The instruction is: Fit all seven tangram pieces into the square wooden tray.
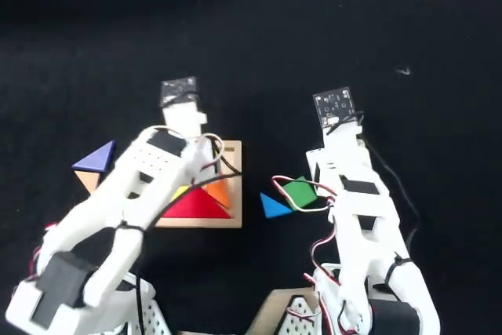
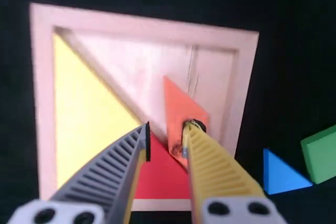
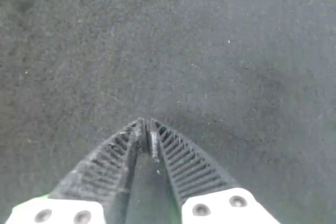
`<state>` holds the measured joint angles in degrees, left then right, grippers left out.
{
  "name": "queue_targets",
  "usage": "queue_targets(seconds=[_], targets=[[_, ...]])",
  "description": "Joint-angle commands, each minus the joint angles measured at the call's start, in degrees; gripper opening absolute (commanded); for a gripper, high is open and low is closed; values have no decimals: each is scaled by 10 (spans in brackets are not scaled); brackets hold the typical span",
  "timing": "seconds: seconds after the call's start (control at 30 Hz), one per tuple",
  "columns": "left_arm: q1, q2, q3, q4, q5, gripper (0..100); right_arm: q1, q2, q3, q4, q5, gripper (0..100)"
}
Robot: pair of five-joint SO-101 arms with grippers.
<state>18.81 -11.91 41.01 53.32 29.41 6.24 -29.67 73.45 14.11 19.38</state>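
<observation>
Left wrist view: my left gripper (image 2: pixel 165 132) hangs low over the tray (image 2: pixel 142 24), jaws a little apart and clamping nothing. Its yellow finger (image 2: pixel 210 166) touches the orange parallelogram (image 2: pixel 181 103), whose near corner lies in the gap between the tips.

My right gripper (image 3: pixel 145 129) is pinched tight on nothing, over the black cloth (image 3: pixel 210 51).

On the cloth beside the tray lie the blue triangle (image 2: pixel 281 174) and, just past it, the green square (image 2: pixel 320 153), both outside the rim and apart from my left fingers.

From the high view, the blue triangle sits between the tray and the green square. The square lies against my right arm (image 1: pixel 357 202), with that arm's cables crossing it. My left arm (image 1: pixel 133 186) stretches across the tray's one side and hides much of it. On the far side of that arm from the tray lies the purple triangle (image 1: pixel 96 157), with a tan piece (image 1: pixel 86 182) touching it.

Inside the tray, the yellow triangle (image 2: pixel 84 114) lies along one wall and the red triangle (image 2: pixel 163 177) along the adjoining wall; the two meet on a diagonal. The orange parallelogram sits askew near a third wall, its corner over the red piece's edge. The remaining floor is bare wood.
</observation>
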Motion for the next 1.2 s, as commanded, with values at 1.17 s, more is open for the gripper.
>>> queue_targets(seconds=[1.17], targets=[[69,157,-94,-10,-34,29,10,-20,-33,-11,-2,12]])
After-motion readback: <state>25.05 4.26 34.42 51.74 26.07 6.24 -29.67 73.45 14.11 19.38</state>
